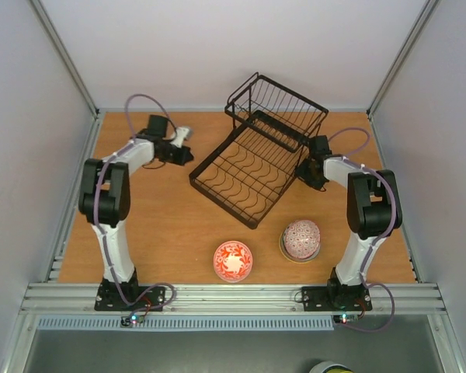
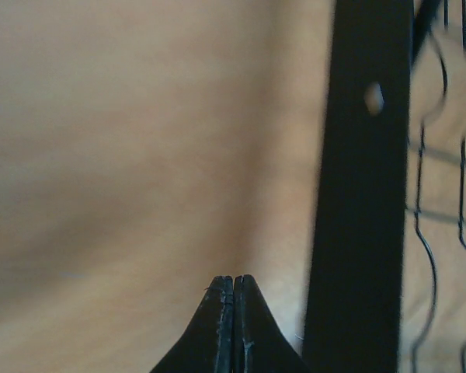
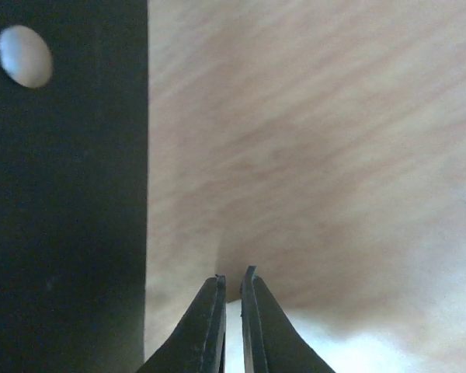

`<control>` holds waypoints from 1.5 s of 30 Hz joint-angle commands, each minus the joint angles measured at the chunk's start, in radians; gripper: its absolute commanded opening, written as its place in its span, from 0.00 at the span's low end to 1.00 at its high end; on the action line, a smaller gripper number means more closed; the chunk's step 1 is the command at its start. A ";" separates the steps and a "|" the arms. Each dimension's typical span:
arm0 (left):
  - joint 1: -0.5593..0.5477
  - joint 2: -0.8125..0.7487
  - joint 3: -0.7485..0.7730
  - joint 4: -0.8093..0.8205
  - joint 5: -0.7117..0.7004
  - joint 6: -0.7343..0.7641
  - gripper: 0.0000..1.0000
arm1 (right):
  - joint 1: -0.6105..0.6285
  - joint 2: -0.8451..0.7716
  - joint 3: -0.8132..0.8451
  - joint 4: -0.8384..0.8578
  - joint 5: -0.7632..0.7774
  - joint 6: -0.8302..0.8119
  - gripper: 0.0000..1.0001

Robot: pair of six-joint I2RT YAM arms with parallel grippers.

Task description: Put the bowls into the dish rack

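Currently, items on the worktop (image 1: 163,233):

- Dish rack (image 1: 252,167): black wire, empty, centre-far. Its long axis runs diagonally from near-left to far-right, with the taller basket section at the far-right end.
- Red-patterned bowl (image 1: 233,260): upright, mouth up, at the near edge about midway between the two arm bases.
- Pink-patterned bowl (image 1: 301,238): just right of the red one, apart from it and seemingly dome-up. A yellowish rim shows beneath it, but what that belongs to cannot be told.
- Left end effector (image 1: 188,153): beside the rack's left edge, fingers pressed together on nothing. Its wrist view shows the rack frame (image 2: 361,194) to its right.
- Right end effector (image 1: 307,172): beside the rack's right edge, fingers all but together with only a slit between them, holding nothing. The rack frame (image 3: 62,194) lies to its left.

Governing relation: both bowls lie to the near side of both end effectors, well apart from the rack. The right arm is clearly nearer the pink-patterned bowl. The red-patterned bowl is about equally far from each arm. Judged need: either end effector must spread before any pickup.
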 commanded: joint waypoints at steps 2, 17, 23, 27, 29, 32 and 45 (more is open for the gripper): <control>-0.089 0.082 0.074 -0.298 0.050 0.068 0.00 | 0.013 0.070 0.128 -0.002 -0.134 -0.069 0.08; -0.136 0.029 -0.037 -0.326 0.105 0.118 0.00 | 0.053 0.302 0.587 -0.263 -0.137 -0.214 0.08; -0.204 -0.001 -0.082 -0.329 0.089 0.143 0.00 | 0.071 0.353 0.671 -0.307 -0.129 -0.231 0.09; -0.237 -0.002 -0.079 -0.343 0.081 0.144 0.00 | 0.085 0.376 0.711 -0.332 -0.125 -0.275 0.09; -0.251 -0.004 -0.078 -0.341 0.068 0.143 0.00 | 0.091 0.383 0.722 -0.337 -0.123 -0.280 0.09; -0.254 -0.002 -0.075 -0.329 0.033 0.138 0.01 | 0.092 0.381 0.725 -0.346 -0.101 -0.282 0.09; -0.033 -0.127 -0.156 -0.129 0.112 0.012 0.01 | 0.093 -0.138 0.260 -0.106 0.159 -0.249 0.45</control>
